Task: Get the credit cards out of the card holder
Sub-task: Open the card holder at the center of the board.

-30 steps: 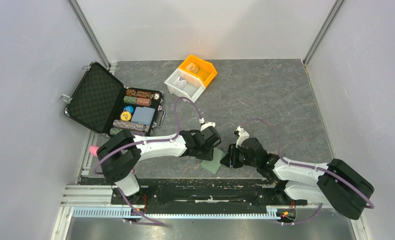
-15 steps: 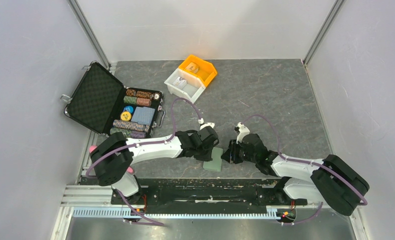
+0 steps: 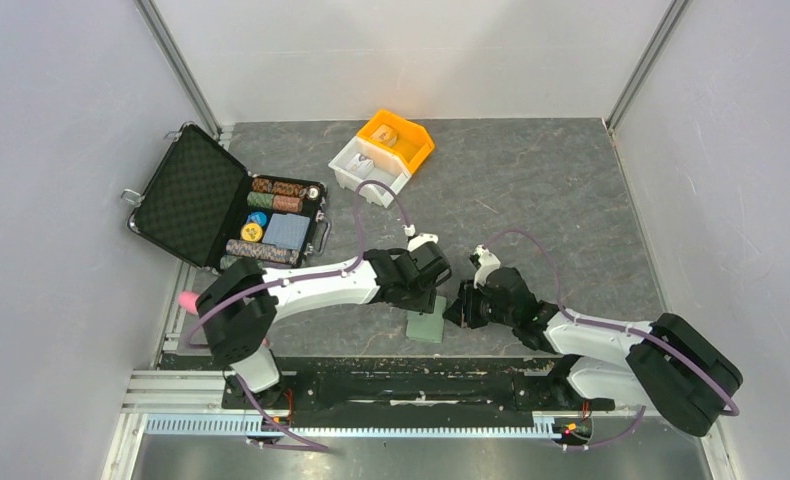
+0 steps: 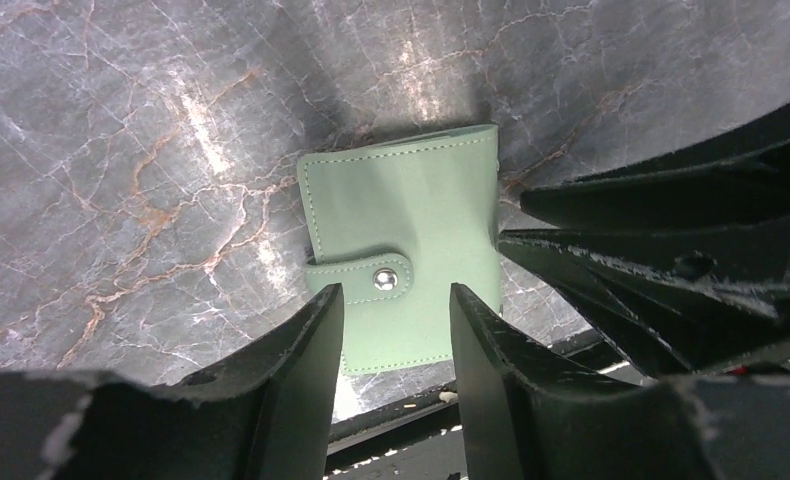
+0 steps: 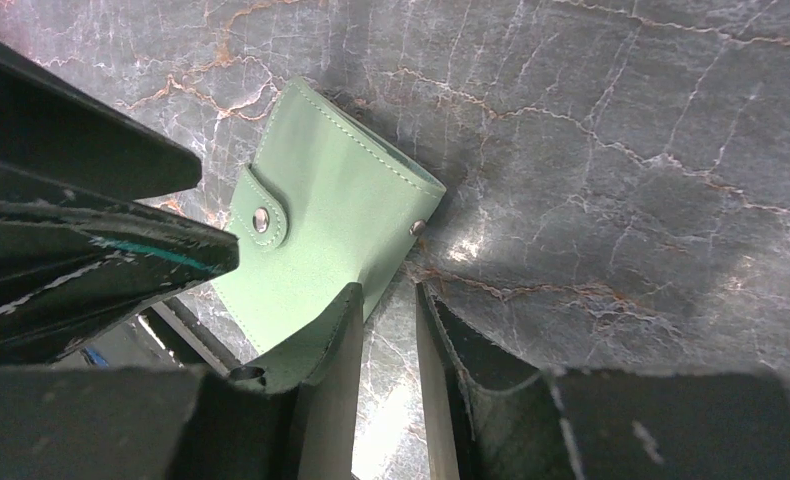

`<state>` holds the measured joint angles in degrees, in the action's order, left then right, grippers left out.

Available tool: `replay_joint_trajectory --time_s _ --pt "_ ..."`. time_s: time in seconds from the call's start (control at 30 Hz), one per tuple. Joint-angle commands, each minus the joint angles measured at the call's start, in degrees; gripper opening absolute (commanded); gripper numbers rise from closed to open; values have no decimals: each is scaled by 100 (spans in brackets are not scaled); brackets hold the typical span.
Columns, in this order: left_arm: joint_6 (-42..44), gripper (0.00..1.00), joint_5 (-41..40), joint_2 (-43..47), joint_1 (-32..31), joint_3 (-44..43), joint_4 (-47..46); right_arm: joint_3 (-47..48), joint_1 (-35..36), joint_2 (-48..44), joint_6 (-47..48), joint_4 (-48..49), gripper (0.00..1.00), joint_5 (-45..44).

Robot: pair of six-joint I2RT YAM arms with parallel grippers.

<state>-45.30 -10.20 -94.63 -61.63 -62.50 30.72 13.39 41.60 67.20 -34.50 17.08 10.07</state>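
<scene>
Since a second ago the left hand (image 4: 396,300) has swung slightly toward 1 o'clock in the overhead view, and the right hand (image 5: 386,302) has edged closer in. The card holder (image 3: 426,326) has turned from a slant to nearly square with the near edge, and less of it now shows past the left hand.

That holder rests flat on the bench (image 3: 531,200), at 6 o'clock of its middle and close to the near edge. It is folded shut, with its snap tab (image 4: 371,279) buttoned across the front. No credit cards show anywhere.

Left hand: fingers moderately apart and gripping nothing, poised above the tab, with one finger over its outer end.

Right hand: at the holder's 3 o'clock side, fingers narrow with only bare bench visible in the gap. One finger overlaps the holder's edge, and I cannot tell whether it presses there.

The step in hand looks like getting the holder open, well before any card comes out. Next, probably, one hand must pin the body while the other catches the tab's free end and peels it off the snap. A thin, flat tab will be easy to miss.
</scene>
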Motion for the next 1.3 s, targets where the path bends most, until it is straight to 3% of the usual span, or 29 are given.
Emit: replay_joint_trajectory --time_s 0.0,0.47,0.6,0.9,1.27 --pt "275 50 -314 -307 -61 -428 490 -66 -21 -176 -32 59 29 -9" --pt "257 46 -237 -1002 -183 -819 778 -185 -21 -226 -109 208 29 13" --pt "223 33 -264 -1037 -199 -810 830 -217 -25 -229 -245 301 36 -30" --pt "223 2 -280 -795 -204 -804 805 -361 -22 71 -501 707 36 27" --pt "19 2 34 -268 -190 -397 262 -463 -21 466 -730 1016 28 161"
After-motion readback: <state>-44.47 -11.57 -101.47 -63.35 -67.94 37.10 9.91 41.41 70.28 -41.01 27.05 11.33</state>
